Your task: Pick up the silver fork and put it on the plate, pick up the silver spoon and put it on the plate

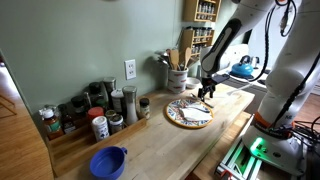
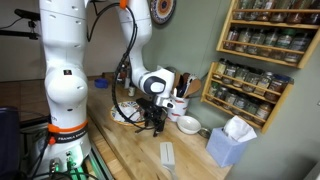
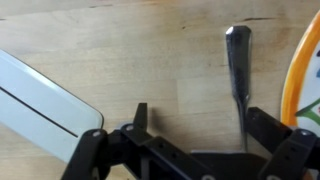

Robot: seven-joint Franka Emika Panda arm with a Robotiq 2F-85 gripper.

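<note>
A robot arm's gripper [image 3: 198,112] hangs low over a wooden counter [image 3: 120,40] with its jaws spread wide and nothing pinched between them. In the wrist view a silver utensil [image 3: 238,70] lies flat on the wood inside the gap, close to the right-hand finger. Only its slim handle shows, so whether it is the fork or the spoon cannot be told. The plate [image 3: 306,60], with its orange and green rim, sits just to the right of the utensil and apart from it. In an exterior view the gripper [image 1: 206,93] is poised at the far right edge of the plate [image 1: 176,118], whose patterned face carries a large white napkin. On this evidence the job appears to be at a pick-up stage: at least this one piece is not yet lifted or placed, and the closing of the jaws, the lift and the short carry to the plate all seem left to do
</note>
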